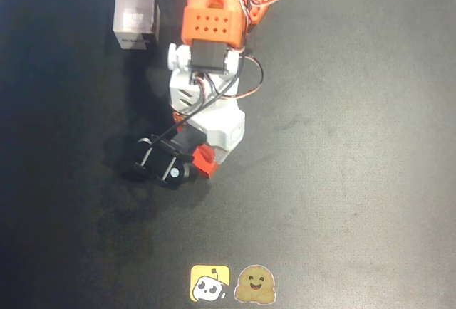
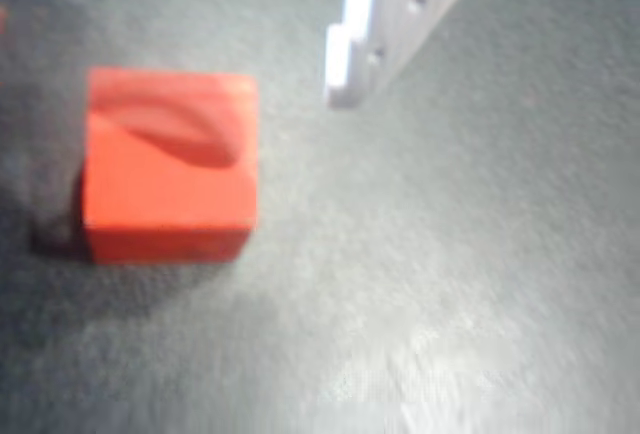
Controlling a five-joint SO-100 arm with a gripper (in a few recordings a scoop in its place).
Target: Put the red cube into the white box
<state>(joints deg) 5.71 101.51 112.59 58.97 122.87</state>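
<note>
The red cube point(image 2: 168, 162) rests on the dark mat, at the left of the wrist view. One white finger point(image 2: 372, 36) of the gripper reaches in from the top right and ends a short way right of the cube without touching it. No other finger stands near it, so the jaws are apart with nothing held. In the overhead view my gripper point(image 1: 211, 154) points down at the mat near the middle, and a bit of the red cube point(image 1: 205, 161) peeks out at its tip. The white box point(image 1: 135, 17), with a dark label on its side, stands at the upper left, well away from the gripper.
The orange and white arm point(image 1: 212, 31) comes down from the top centre, just right of the box. A black camera block point(image 1: 165, 164) sticks out left of the gripper. Two stickers point(image 1: 232, 284) lie at the mat's bottom edge.
</note>
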